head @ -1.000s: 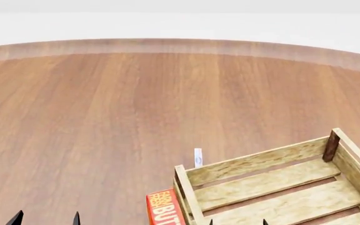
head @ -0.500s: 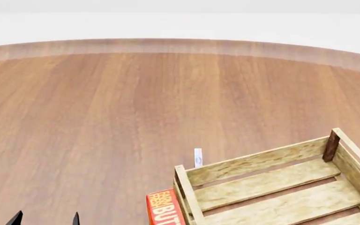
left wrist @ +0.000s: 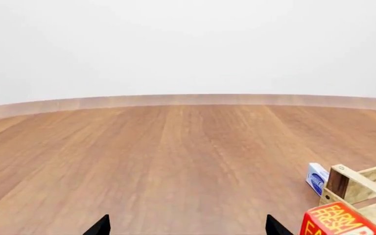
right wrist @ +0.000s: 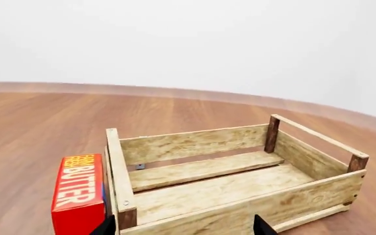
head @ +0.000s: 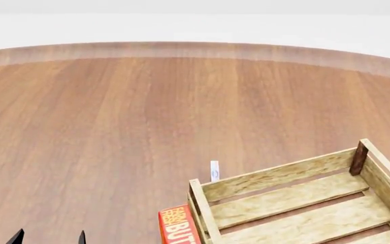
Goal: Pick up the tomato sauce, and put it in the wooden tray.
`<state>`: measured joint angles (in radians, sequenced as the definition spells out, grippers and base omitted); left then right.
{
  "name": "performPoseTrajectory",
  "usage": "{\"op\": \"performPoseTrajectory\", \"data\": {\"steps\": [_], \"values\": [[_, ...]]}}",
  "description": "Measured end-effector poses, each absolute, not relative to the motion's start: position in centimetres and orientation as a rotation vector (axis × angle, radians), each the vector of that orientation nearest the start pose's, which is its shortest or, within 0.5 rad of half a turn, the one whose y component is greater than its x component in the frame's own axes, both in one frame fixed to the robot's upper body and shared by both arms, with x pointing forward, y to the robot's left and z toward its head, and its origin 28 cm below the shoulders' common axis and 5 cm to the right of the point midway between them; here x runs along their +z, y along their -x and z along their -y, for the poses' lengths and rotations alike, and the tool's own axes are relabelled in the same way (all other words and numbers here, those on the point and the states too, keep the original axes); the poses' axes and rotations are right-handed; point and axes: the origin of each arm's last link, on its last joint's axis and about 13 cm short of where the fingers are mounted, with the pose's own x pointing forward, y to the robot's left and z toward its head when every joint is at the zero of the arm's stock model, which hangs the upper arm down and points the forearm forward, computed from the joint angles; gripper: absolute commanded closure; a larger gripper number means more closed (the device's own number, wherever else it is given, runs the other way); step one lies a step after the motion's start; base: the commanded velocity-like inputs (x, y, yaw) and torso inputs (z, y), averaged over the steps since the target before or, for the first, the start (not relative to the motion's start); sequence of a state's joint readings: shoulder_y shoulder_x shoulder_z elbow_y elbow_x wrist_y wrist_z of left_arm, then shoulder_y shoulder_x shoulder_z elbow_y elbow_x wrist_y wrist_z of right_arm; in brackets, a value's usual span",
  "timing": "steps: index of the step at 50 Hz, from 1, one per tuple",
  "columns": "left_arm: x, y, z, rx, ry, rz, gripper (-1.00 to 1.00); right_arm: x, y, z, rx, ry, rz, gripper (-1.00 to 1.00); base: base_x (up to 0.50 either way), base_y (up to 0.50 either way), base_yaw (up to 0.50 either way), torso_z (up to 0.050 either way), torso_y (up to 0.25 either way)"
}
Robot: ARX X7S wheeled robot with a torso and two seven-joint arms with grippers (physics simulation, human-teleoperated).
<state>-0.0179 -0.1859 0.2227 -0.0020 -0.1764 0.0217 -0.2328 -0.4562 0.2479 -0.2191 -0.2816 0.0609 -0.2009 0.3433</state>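
Observation:
The tomato sauce is not in any view. The wooden tray (head: 276, 175), a pale slatted crate with dark corner posts, stands at the lower right of the head view and is empty. It fills the right wrist view (right wrist: 195, 142), and one corner shows in the left wrist view (left wrist: 364, 178). My left gripper (head: 49, 238) is open and empty at the bottom left, over bare floor (left wrist: 186, 227). My right gripper (right wrist: 184, 227) is open and empty just in front of the tray's near wall. It does not show in the head view.
A red butter box (head: 178, 226) stands against the tray's left end and shows in both wrist views (right wrist: 78, 193) (left wrist: 335, 220). A small white-and-blue carton (head: 214, 171) stands behind the tray's far left corner (left wrist: 317, 178). Wood flooring stretches to a pale wall.
The right gripper's fingertips showed at the bottom edge of the head view a second ago and have dropped out of it. Nothing else has moved.

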Motion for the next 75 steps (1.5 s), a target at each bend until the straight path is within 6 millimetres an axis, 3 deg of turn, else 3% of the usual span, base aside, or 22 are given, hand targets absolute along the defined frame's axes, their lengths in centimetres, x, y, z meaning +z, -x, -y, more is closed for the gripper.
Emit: {"op": "performPoseTrajectory", "data": {"steps": [27, 47, 75], "values": [[1.4, -21.0, -20.5, 0.014, -0.013, -0.001, -1.0, -1.4, -7.0, 9.5, -0.028, 0.096, -0.087, -1.0, 0.0, 0.0, 0.0, 0.0, 0.0], [1.3, -21.0, -20.5, 0.014, -0.016, -0.001, -1.0, -4.7, -7.2, 9.3, -0.038, 0.115, -0.216, -1.0, 0.0, 0.0, 0.0, 0.0, 0.0], [1.3, -21.0, -20.5, 0.014, -0.018, -0.001, -1.0, -6.2, -8.5, 9.2, -0.029, 0.116, -0.297, -1.0, 0.0, 0.0, 0.0, 0.0, 0.0]]}}
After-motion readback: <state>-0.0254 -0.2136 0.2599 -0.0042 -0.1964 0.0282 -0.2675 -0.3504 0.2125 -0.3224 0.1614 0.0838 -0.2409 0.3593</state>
